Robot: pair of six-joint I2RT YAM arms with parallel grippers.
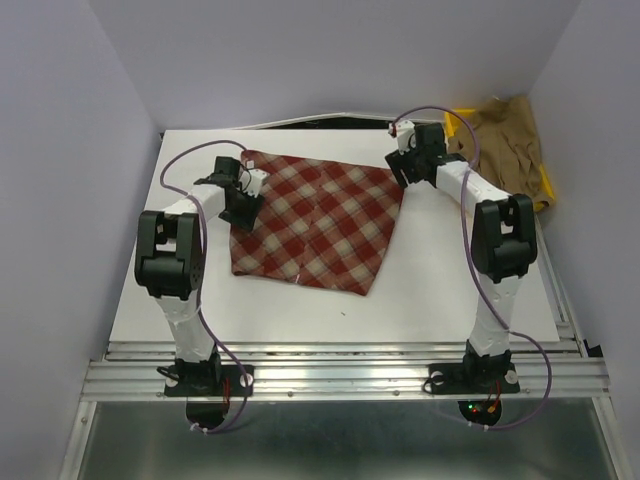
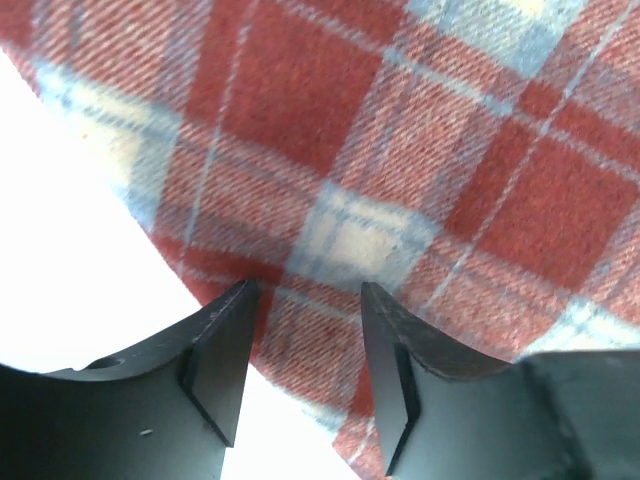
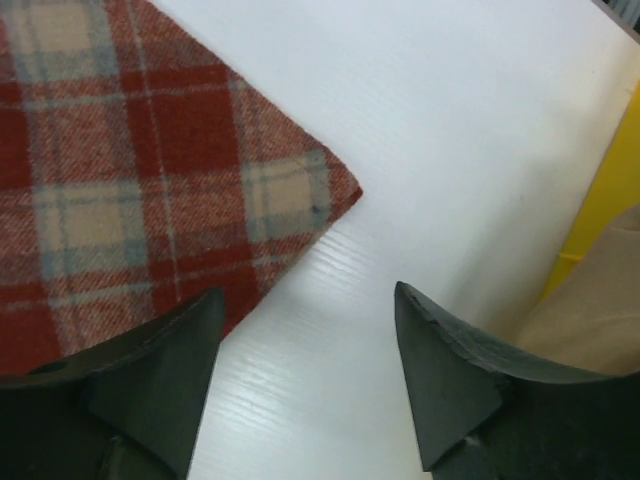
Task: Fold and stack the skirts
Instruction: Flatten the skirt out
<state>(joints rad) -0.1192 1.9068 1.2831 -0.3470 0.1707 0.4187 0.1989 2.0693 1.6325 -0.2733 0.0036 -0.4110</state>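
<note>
Aluminium rails [image 1: 340, 375] run along the near edge and carry both arm bases, left arm [image 1: 170, 260] on the left and right arm [image 1: 500, 240] on the right. Beyond them lies the white table [image 1: 430, 290].

1. Plaid skirt [image 1: 315, 225]: spread flat on the table, left of centre. Its far edge runs towards the right gripper, and its near right corner points towards the near edge.
2. Left gripper [image 1: 240, 200]: positioned over the middle of the left edge of the plaid skirt. In the left wrist view its fingers [image 2: 225, 350] stand apart above the skirt's edge, with cloth on the right and bare table on the left. The cloth lies flat beneath them and is not pinched; the pincer is released.
3. Right gripper [image 1: 403, 165]: positioned at the far right corner of the plaid skirt. In the right wrist view its fingers [image 3: 450, 370] stand wide apart over bare table just beside that corner. One finger overlaps the plaid. The pincer is released and grasps nothing.
4. Tan skirt [image 1: 505, 135]: bunched in the yellow tray [image 1: 547, 195] at the far right corner of the table, well apart from the plaid skirt.
</note>
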